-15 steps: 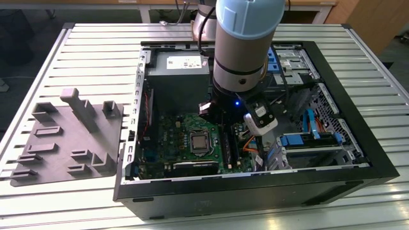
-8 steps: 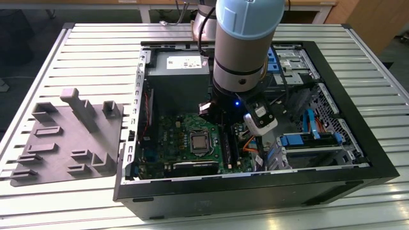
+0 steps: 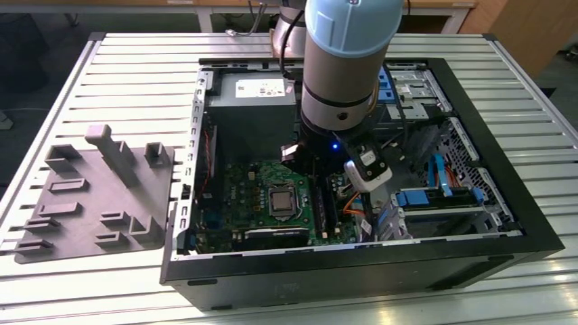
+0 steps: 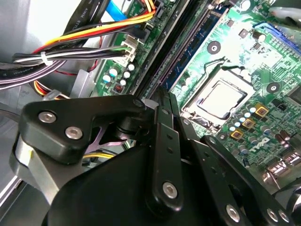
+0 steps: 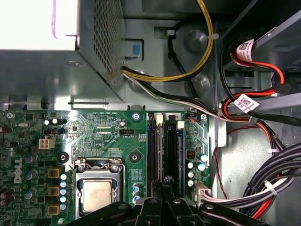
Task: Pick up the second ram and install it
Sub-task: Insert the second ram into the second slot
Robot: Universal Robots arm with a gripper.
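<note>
One open computer case (image 3: 505, 250) is sitting on the table (image 3: 118, 74). One green motherboard (image 3: 262, 203) is lying inside it, with one silver chip socket (image 3: 283, 201) on it. One grey tray (image 3: 95, 196) is lying near the table's edge. One robot arm (image 3: 348, 61) is reaching in.

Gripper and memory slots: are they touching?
Cannot tell. In the first wrist view the gripper overlaps the memory slots, hiding any contact or gap.

Motherboard (image 3: 262, 196) inside case (image 3: 505, 223), tray (image 3: 95, 196) beside it
</note>
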